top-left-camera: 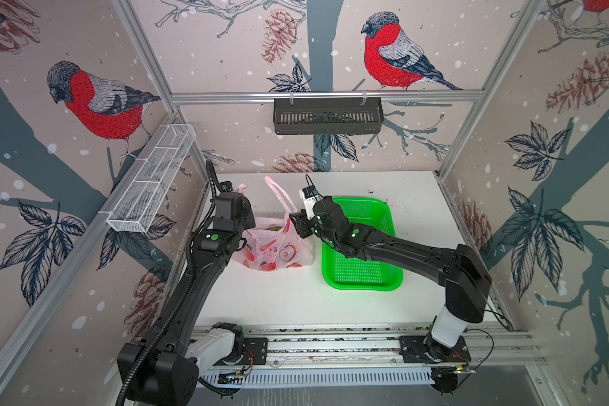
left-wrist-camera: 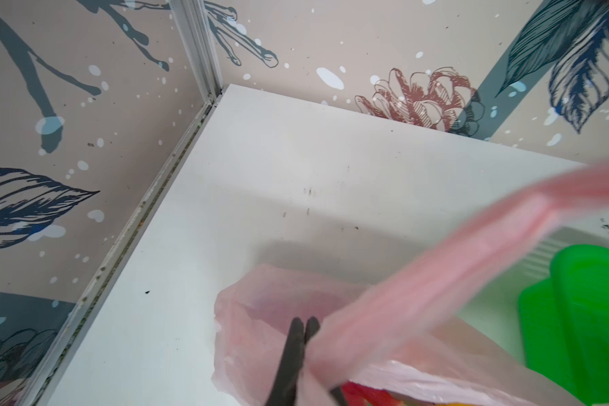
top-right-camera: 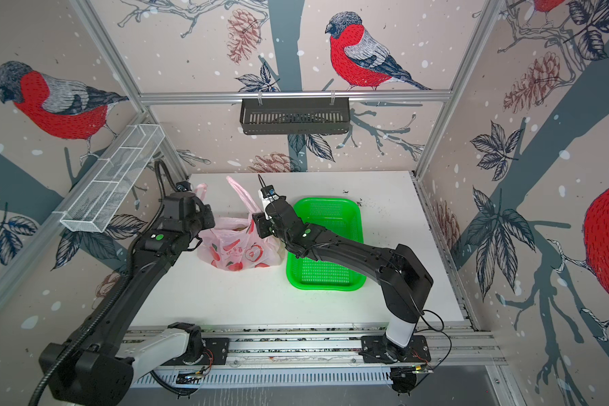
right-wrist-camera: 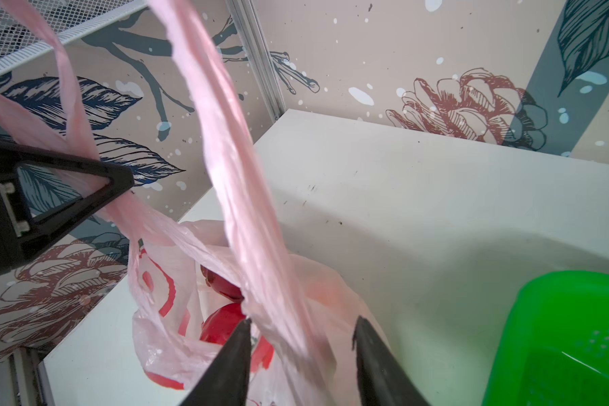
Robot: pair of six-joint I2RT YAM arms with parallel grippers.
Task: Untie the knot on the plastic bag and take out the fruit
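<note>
**Item:** plastic bag [top-left-camera: 276,251] — thin pale pink film w/ red prints, creased and slumped. It sits on the white table [top-left-camera: 296,309], left of centre, just beside the green basket [top-left-camera: 361,272]. Its two loop handles are drawn up as separate strands, one toward each arm, and the mouth gapes btwn them.

**Left gripper** [left-wrist-camera: 303,325]: clenched, tips tight together w/ pink film pinched. The right wrist view agrees: a handle strand runs past that claw's black finger [right-wrist-camera: 118,179] and is held taut.

**Right gripper** [right-wrist-camera: 301,328]: released, jaws apart. The second handle hangs in the gap and is not pinched.

**View comparison:**
- Both top views give the bag's overall lie, its prints and its position vs. the basket, but the wrists hide the tips of both claws.
- Only the right wrist view looks into the mouth. It shows the fruit [right-wrist-camera: 220,325] as glossy red rounded forms inside; count unclear.
- In the left wrist view one handle is a blurred pink band across the frame. The contents show only as a red sliver at the frame edge, w/ a corner of the basket beyond.
</note>
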